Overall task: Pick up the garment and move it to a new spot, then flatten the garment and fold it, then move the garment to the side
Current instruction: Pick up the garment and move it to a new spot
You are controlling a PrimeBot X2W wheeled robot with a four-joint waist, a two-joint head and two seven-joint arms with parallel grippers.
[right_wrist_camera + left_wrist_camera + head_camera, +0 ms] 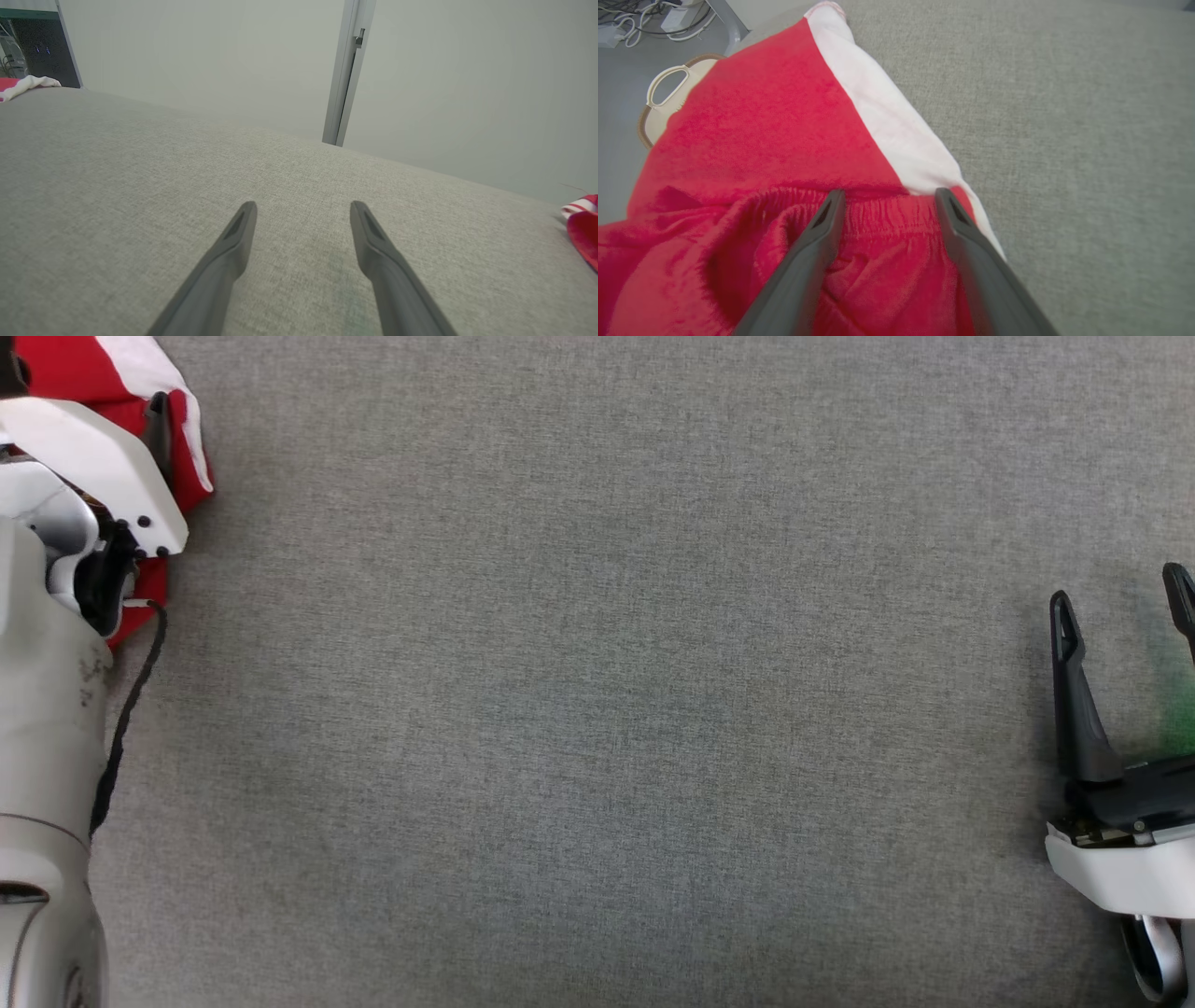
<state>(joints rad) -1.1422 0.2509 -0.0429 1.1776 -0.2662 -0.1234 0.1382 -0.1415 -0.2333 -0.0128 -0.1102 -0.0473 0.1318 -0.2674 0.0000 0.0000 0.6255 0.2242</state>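
Because the garment [775,116], red with a white stripe [887,116], lies bunched at the left edge of the table [1064,140], the step in hand is judged to be the first pickup.

1. The left gripper [889,196] stands wide and holds nothing. Its fingers straddle the gathered waistband [887,219]. Whether the tips touch the cloth cannot be told.
2. Lower the gripper until the tips press into the cloth, then close on the waistband. This thicker seam should resist slipping better than a single layer.
3. Lift high enough that the cloth clears the table edge. A basket [663,107] sits on the floor just beyond it, and a loose hold could drop the garment there.
4. The right gripper [1118,588] is wide open and empty, well apart at the far right, and is free to help flatten the garment.
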